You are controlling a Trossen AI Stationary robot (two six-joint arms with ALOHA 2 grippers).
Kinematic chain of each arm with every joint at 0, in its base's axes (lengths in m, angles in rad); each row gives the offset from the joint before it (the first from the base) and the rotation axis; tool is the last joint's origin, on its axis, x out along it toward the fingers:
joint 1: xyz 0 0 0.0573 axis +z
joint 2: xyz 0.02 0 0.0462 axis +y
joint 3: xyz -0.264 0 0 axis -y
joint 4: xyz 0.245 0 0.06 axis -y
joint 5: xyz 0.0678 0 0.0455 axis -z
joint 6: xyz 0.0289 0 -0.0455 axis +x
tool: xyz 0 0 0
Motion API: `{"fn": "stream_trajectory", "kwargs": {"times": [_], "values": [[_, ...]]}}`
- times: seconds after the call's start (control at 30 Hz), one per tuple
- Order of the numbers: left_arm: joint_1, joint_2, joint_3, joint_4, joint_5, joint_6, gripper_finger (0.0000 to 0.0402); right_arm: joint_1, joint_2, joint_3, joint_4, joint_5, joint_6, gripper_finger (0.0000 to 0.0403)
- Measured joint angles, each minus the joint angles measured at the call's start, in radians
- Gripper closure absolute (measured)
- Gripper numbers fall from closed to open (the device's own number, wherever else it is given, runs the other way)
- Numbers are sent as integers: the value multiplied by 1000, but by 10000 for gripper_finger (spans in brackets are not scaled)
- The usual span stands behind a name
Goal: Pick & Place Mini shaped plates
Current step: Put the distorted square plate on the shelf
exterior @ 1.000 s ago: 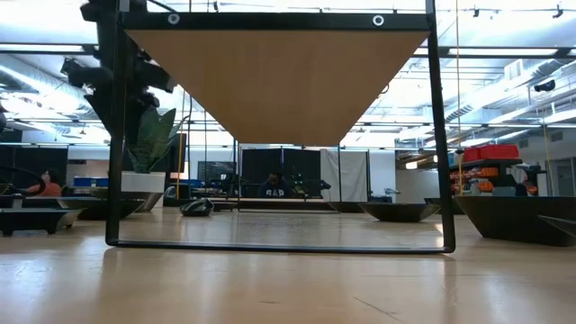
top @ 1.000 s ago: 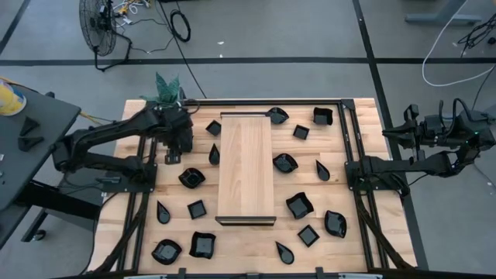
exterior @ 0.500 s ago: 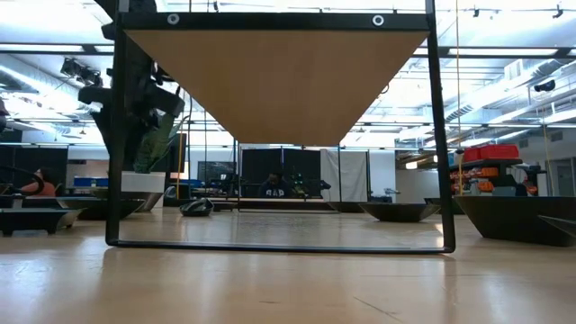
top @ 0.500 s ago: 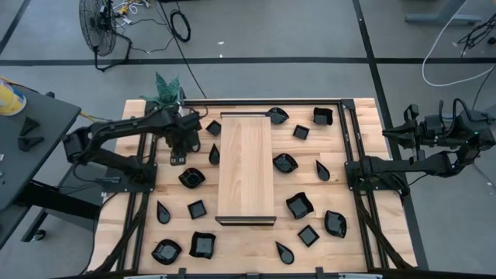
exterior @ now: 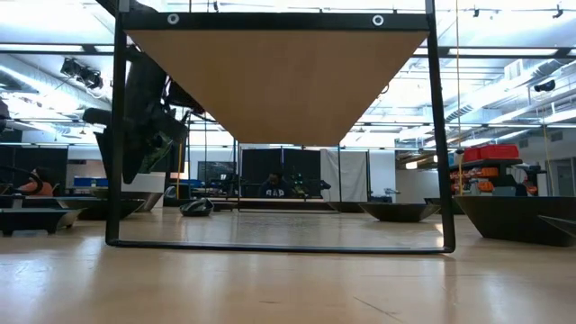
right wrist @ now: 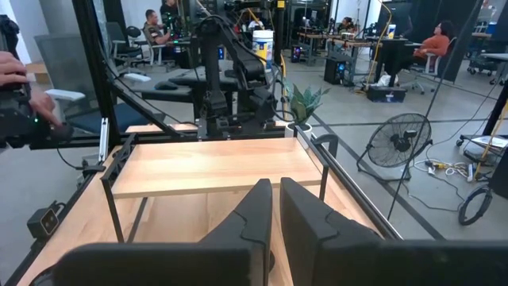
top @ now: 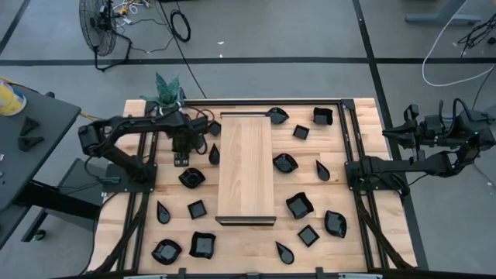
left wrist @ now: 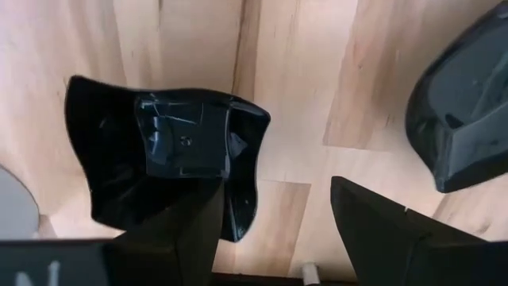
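Many mini shaped plates, small glossy black dishes, lie scattered on the table around a long pale board. My left gripper is open and points straight down over one wavy-rimmed dish. One finger stands over the dish's hollow. The other finger stands outside the rim, over bare table. I see no touch. In the high view my left arm covers this dish. A second dish lies close by. My right gripper is shut, empty, and held level beyond the table's right side.
The board stands raised on a black frame, with its underside above the table. A potted plant sits at the far left corner. A teardrop dish and a wavy dish lie near my left gripper. People sit in the room beyond.
My left arm has come down toward the table and a little toward the board. Its gripper has tipped more steeply downward. My right arm has kept still.
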Motion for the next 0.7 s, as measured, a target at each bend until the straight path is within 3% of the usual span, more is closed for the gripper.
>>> {"fn": "stream_trajectory", "kwargs": {"times": [0.3, 0.7], "values": [[33, 79, -7, 24, -23, 4, 165, 0, 0, 0, 0, 0, 0, 369], [46, 92, -127, 100, -94, 0, 165, 0, 0, 0, 0, 0, 0, 369]]}}
